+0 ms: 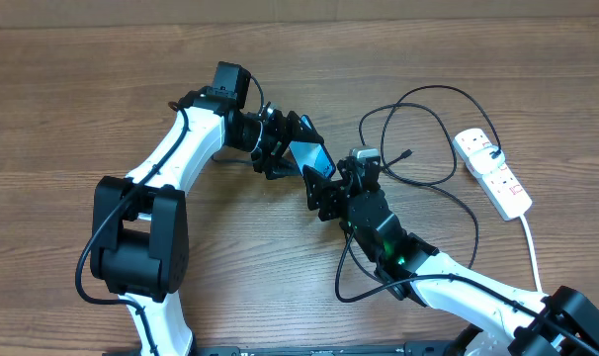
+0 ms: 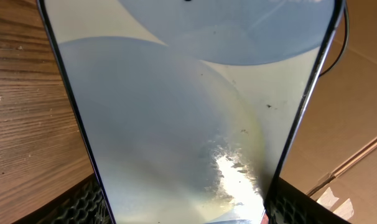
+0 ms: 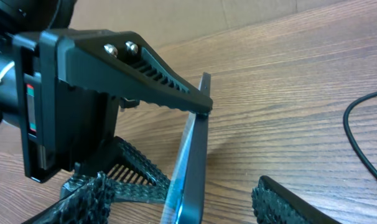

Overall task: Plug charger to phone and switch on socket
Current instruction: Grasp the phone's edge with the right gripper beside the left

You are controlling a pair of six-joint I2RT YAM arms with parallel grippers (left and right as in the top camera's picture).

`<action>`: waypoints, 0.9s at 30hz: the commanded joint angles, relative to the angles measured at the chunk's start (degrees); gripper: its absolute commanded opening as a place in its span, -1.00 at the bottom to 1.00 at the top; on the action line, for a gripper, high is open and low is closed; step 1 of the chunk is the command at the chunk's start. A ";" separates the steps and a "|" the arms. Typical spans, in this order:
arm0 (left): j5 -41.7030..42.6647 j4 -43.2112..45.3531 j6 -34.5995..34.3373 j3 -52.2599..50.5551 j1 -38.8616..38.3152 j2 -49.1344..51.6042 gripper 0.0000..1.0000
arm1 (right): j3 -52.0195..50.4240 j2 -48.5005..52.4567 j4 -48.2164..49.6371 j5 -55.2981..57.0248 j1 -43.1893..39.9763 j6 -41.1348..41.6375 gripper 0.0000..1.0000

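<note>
My left gripper (image 1: pixel 293 146) is shut on the phone (image 1: pixel 309 156) and holds it tilted above the table. Its pale, glare-washed screen (image 2: pixel 176 112) fills the left wrist view between my fingers (image 2: pixel 182 214). My right gripper (image 1: pixel 325 188) is open, with its fingers (image 3: pixel 188 208) on either side of the phone's lower end (image 3: pixel 191 168), seen edge-on, with gaps on both sides. The charger cable (image 1: pixel 448 129) loops on the table to the right, and its plug tip (image 1: pixel 406 154) lies free. The socket (image 1: pixel 492 173) lies at the far right with a plug in it.
The socket's white cord (image 1: pixel 530 237) runs toward the front edge. A black cable loop (image 1: pixel 344 277) lies beside my right arm. A stretch of cable (image 3: pixel 353 130) crosses the wood at the right. Cardboard (image 2: pixel 356 93) stands behind the table.
</note>
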 commanded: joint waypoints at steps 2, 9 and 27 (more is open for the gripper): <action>4.37 0.57 -1.16 1.75 0.31 0.07 -0.05 | 0.72 1.03 1.49 0.94 0.22 -0.26 0.43; 5.75 1.31 -1.18 1.75 0.22 0.07 -0.05 | 0.74 3.76 4.92 -0.74 0.22 -0.26 0.33; 5.01 1.33 -1.16 1.73 -1.31 0.07 -0.05 | 0.83 3.85 6.80 -2.03 0.20 -0.24 -0.10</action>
